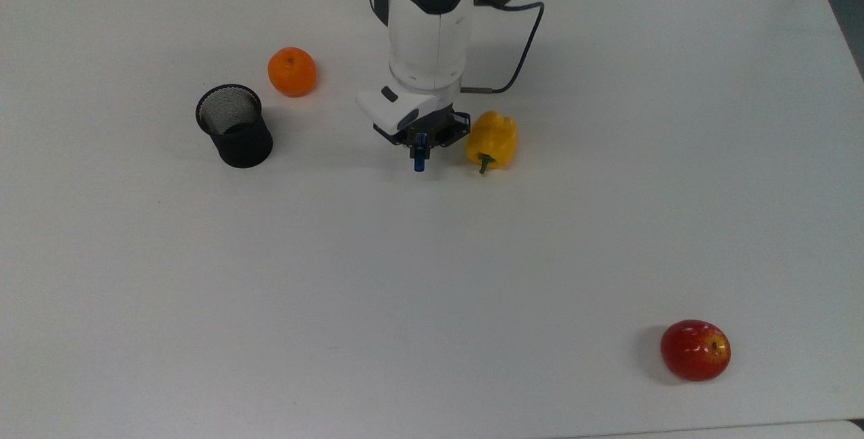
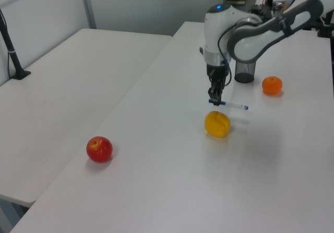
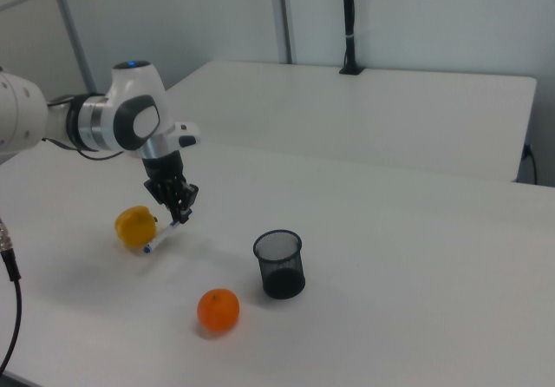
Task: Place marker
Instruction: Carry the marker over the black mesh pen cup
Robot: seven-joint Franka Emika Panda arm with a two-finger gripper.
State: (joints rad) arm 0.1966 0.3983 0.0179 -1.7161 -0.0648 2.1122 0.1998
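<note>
My gripper (image 1: 419, 145) is clamped on the marker (image 2: 230, 105), holding it clear of the white table (image 1: 432, 277). In the left view the marker lies level in the air, gripped near its blue-capped end, with the white barrel and small blue tip reaching toward the left view's right, and a faint shadow falls on the table below it. In the top view only the blue cap pokes out beneath my fingers (image 1: 413, 140), pointing toward the bottom of the top view. In the right view my gripper (image 3: 179, 205) hangs over the table with the marker (image 3: 159, 239) slanting down toward the right view's left, its blue end close in front of the yellow pepper.

The yellow bell pepper (image 1: 493, 140) sits on the table just beside my gripper, on the top view's right, its green stem pointing toward the bottom of the top view. In the left view the pepper (image 2: 217, 124) lies below the marker, apart from it.

A black mesh pen cup (image 1: 234, 125) stands upright on the table well to the top view's left of my gripper, its open mouth facing up. An orange (image 1: 292, 71) rests near the cup, just beyond it toward the top of the top view. A red apple (image 1: 695, 350) lies far off near the table's lower right corner in the top view, well apart from everything else.
</note>
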